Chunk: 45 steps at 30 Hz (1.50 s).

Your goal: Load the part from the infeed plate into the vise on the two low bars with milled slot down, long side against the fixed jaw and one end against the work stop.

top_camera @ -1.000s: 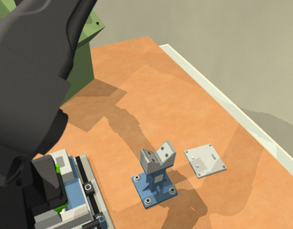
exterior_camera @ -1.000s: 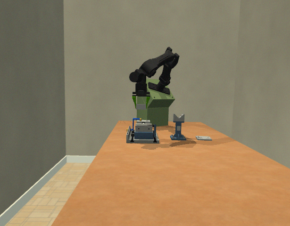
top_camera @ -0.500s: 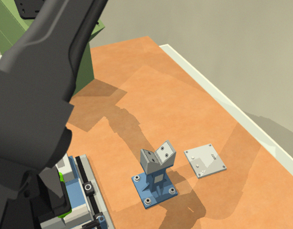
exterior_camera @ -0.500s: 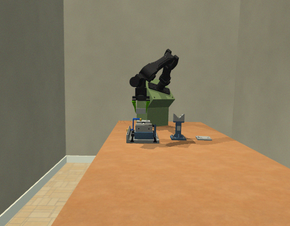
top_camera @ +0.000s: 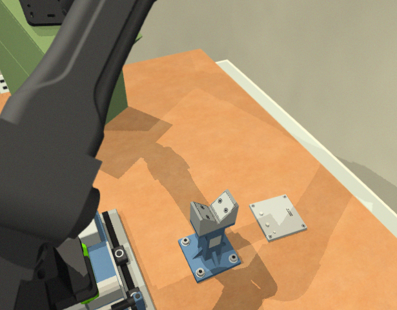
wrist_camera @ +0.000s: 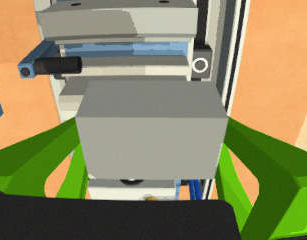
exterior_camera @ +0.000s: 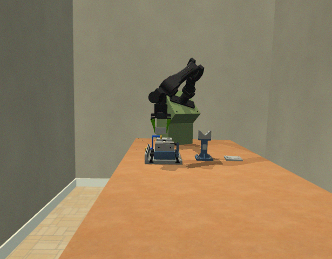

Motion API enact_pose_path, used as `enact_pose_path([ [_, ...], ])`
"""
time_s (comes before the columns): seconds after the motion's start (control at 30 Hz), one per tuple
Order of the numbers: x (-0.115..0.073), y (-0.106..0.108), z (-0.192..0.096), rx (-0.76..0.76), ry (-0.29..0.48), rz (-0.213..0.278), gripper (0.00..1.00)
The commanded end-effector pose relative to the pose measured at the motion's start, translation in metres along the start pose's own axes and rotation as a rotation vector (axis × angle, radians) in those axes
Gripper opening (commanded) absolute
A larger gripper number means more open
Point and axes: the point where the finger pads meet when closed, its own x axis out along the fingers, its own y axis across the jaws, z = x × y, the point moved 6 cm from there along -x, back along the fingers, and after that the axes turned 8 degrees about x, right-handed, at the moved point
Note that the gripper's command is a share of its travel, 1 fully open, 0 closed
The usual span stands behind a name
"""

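My gripper with green fingers is shut on the grey part, a plain block whose visible faces show no slot. In the exterior view the part hangs a short way above the vise. In the wrist view the vise lies below and ahead, with grey jaws, blue base and the short black work stop rod at the left. In the top view the arm hides most of the vise and the part; one green finger shows.
The V-block stands on its blue base right of the vise. The bare grey infeed plate lies further right. The green robot pedestal stands behind the vise. The table edge runs along the right.
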Motion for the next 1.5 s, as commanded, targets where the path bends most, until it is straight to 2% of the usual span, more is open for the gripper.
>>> enact_pose_path([
  [0.0, 0.001, -0.009, 0.003, 0.009, -0.022, -0.019, 0.00],
  [0.17, -0.001, -0.004, 0.007, -0.002, -0.034, -0.018, 0.00],
  [0.2, -0.008, -0.004, 0.010, -0.005, -0.050, -0.021, 0.00],
  [0.33, 0.006, -0.012, 0.003, 0.015, -0.027, -0.020, 0.00],
  [0.47, 0.002, -0.008, 0.007, 0.003, -0.040, -0.023, 0.00],
  [0.63, 0.007, -0.009, 0.005, 0.008, -0.032, -0.019, 0.00],
  [1.47, 0.004, -0.008, 0.006, 0.007, -0.035, -0.021, 0.00],
])
